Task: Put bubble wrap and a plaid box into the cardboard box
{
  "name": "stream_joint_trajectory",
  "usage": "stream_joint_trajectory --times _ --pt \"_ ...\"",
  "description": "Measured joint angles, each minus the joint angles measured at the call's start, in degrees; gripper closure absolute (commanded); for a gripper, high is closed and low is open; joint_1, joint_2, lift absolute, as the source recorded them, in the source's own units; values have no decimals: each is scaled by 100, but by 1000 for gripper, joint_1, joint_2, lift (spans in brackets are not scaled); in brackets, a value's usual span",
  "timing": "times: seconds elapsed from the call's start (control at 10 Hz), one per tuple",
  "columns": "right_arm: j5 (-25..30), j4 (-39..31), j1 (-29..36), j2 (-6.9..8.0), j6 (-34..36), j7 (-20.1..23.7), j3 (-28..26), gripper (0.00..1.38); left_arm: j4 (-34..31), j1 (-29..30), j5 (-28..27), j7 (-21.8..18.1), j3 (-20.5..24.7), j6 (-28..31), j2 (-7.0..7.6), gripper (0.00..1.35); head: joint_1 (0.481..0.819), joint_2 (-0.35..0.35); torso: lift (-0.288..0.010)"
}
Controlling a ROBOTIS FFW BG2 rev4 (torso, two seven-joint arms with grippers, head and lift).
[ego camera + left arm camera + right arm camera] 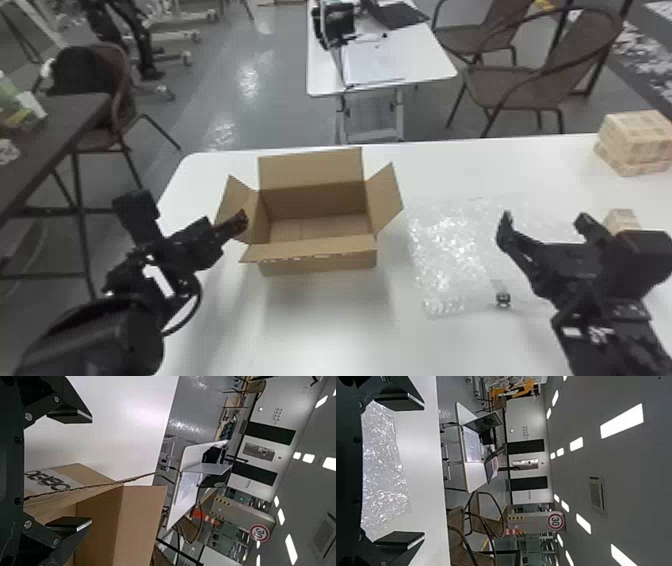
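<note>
The open cardboard box [317,255] stands on the table with its flaps spread. My left gripper [242,223] is at its left side flap, fingers apart; in the left wrist view the same gripper [92,470] is open, with the cardboard box [138,514] beyond and beside its fingers. To the box's right, bubble wrap [445,250] lies flat. Over the wrap's right part is my right gripper [544,219]. In the right wrist view the right gripper [424,471] is open and empty, and the bubble wrap [383,471] lies below it. Beige patterned boxes [635,142] sit at the back right.
A smaller beige block [622,220] is behind the right gripper. One small dark object [503,300] shows by the wrap's near edge. The white table [330,330] extends in front of the cardboard box. Farther off are a second table [430,70] and chairs [520,85].
</note>
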Motion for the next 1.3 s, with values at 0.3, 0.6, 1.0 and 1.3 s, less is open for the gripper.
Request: stream_joint_trajectory --times 0.3,0.6,1.0,1.3 --pt "0 9 2 0 -12 0 0 145 -16 -19 -109 1 -39 49 -6 1223 695 162 -110" --pt "0 32 9 0 -18 3 1 145 -55 -3 -46 9 -41 -102 -72 1220 695 158 -110" --pt "-1 52 1 0 -18 8 10 145 -205 26 146 8 -90 -214 -105 1220 695 148 -110" --pt "-4 53 -2 0 -18 9 18 145 -406 47 72 8 -152 -442 -119 1220 695 146 -110"
